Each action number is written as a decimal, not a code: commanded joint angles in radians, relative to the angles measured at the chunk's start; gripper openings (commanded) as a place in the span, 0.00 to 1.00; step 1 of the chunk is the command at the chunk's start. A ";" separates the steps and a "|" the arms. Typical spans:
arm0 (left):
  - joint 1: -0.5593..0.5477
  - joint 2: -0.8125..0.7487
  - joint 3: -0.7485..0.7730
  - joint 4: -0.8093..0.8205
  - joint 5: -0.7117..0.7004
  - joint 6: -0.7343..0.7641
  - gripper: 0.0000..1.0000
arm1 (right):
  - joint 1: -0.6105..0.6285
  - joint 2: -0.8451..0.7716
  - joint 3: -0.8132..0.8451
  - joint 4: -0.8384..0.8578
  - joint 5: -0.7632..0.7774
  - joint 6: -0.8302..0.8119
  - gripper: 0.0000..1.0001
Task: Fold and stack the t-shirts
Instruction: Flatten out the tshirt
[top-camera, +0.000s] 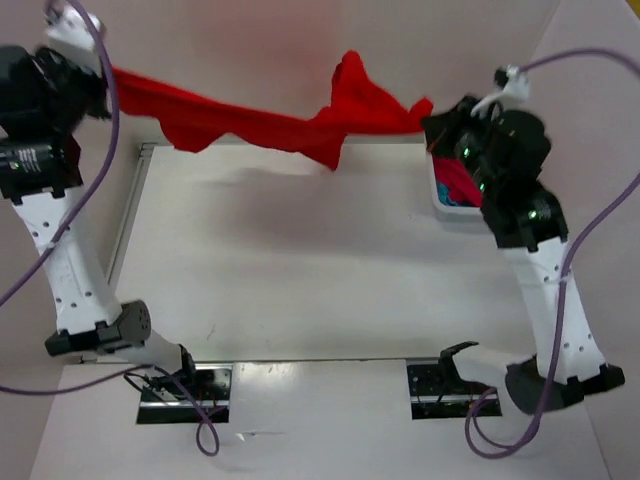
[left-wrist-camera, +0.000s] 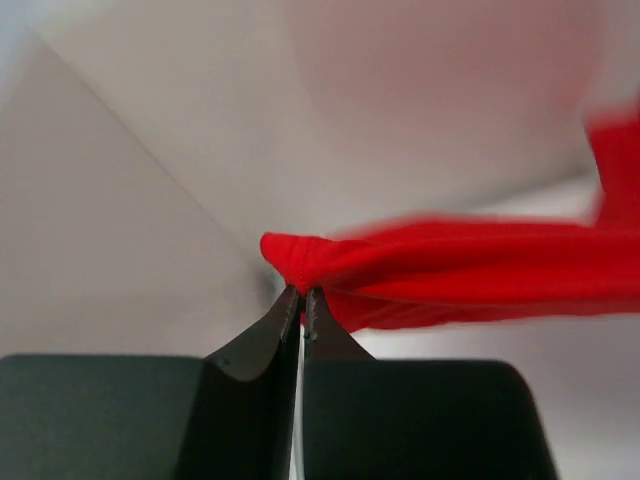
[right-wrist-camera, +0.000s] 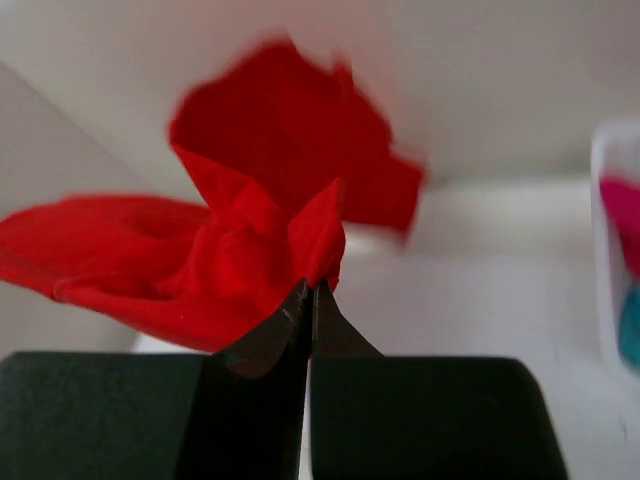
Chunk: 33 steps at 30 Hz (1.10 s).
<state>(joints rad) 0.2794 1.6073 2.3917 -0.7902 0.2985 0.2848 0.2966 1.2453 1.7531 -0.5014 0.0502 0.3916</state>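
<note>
Left gripper (left-wrist-camera: 303, 293), right gripper (right-wrist-camera: 308, 289) both pinched tight on red t-shirt (top-camera: 262, 124), cloth stretched mid-air between them.

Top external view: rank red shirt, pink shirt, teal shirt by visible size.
1. red shirt, stretched midair, by far largest.
2. pink shirt, patch in basket.
3. teal shirt, sliver.
The right arm hides most of both, so their true order is unsure.

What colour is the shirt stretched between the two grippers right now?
The shirt is plain bright red, clearest in the top external view.
</note>
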 joint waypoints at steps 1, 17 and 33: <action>-0.002 -0.097 -0.435 -0.095 -0.011 0.077 0.00 | -0.002 -0.077 -0.355 -0.029 -0.018 0.093 0.00; -0.002 -0.086 -1.237 -0.126 -0.139 0.203 0.00 | 0.127 -0.074 -0.829 0.047 -0.093 0.267 0.00; -0.103 -0.019 -0.230 0.000 -0.119 0.109 0.00 | -0.102 0.361 0.454 -0.206 0.101 -0.054 0.00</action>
<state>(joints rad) 0.1593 1.6989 2.2803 -0.8585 0.1905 0.3679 0.1486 1.7397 2.3447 -0.6659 0.0574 0.3920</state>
